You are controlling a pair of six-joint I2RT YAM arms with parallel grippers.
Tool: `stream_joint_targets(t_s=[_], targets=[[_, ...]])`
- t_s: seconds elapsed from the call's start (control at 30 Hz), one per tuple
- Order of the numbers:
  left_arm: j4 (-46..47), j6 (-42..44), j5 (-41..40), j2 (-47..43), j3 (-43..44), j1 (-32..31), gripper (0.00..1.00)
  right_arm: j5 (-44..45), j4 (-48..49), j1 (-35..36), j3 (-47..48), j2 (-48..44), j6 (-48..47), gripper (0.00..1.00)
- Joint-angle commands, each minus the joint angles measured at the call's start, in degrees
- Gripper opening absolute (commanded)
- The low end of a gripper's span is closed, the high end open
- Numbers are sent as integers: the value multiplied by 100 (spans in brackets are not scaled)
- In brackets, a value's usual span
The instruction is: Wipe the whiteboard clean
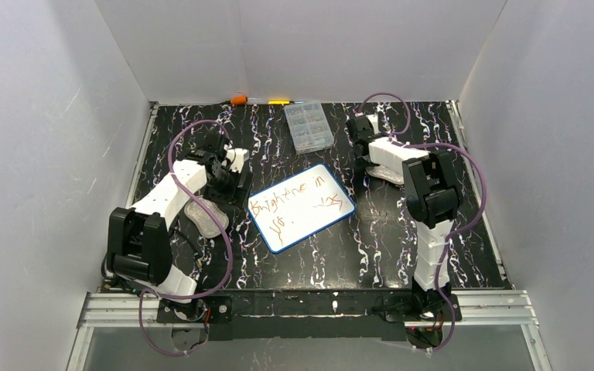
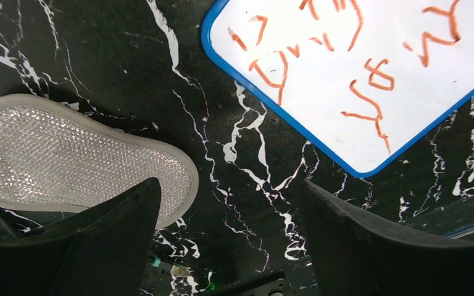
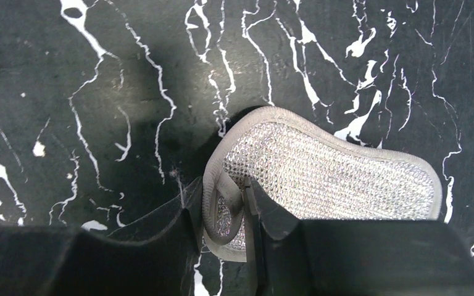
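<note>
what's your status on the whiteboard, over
Left fingers open. Right fingers shut on mesh pad. Whiteboard scribbled, not yet wiped. Nothing on it.

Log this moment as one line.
left tool: open, beside left silvery mesh pad | right tool: shut on edge of right silvery mesh pad | blue-rimmed white rectangular whiteboard: orange-red scribbles unerased
</note>
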Motion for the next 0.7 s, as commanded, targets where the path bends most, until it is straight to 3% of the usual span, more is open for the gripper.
stream_joint_targets(t_s=[0.0, 0.13, 0.27, 0.5, 0.67], targets=[[60, -8, -269, 92, -243, -148, 80, -267, -78, -117, -29, -41, 48, 37], [119, 6, -459, 329, -247, -189, 80, -214, -42, -117, -144, -157, 15, 35], [204, -20, -653, 581, -227, -309, 79, -387, -119, -109, -176, -313, -10, 1], [377, -79, -1001, 1057, -110, -453, 66, -460, 235, 393, -747, -715, 74, 1], [465, 33, -1331, 1501, 196, -494, 64, -24, 649, 1253, -1843, -1249, 408, 1]])
